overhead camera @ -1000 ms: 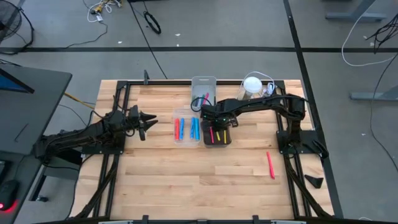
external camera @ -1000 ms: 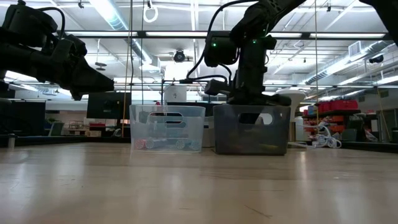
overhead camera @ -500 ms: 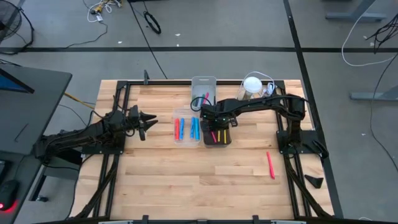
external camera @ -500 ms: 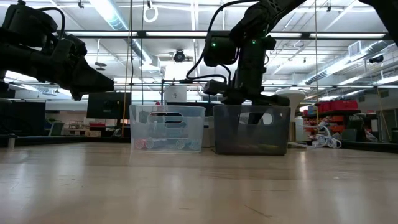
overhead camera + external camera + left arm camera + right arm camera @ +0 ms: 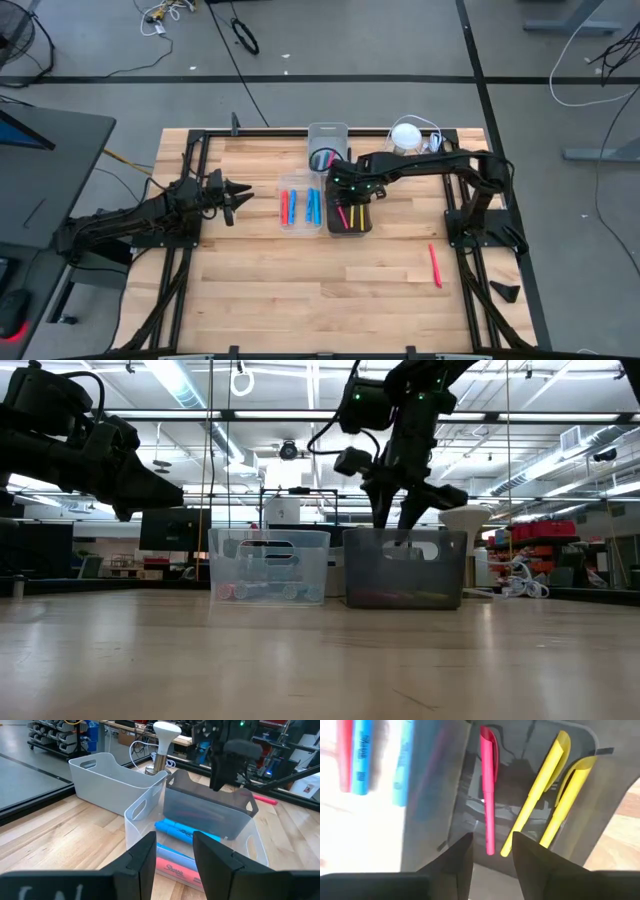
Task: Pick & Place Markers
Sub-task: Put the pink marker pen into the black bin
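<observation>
Right wrist shows two yellow markers [image 5: 555, 795]

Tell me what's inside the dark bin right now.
The dark bin holds one pink marker and two yellow markers, lying side by side on its floor. The right claw hangs open just above it. The bin's tinted walls may hide anything lying along its edges.

The near half of the counter [image 5: 300, 290] lies bare except for one pink marker [image 5: 435, 265] towards the right; three bins crowd the middle, a clear bin [image 5: 300, 207] touching a dark bin [image 5: 349, 212], a grey bin [image 5: 327, 140] behind them; the right gripper [image 5: 345, 190] hangs over the dark bin's mouth; a white lamp [image 5: 405, 136] stands behind.
</observation>
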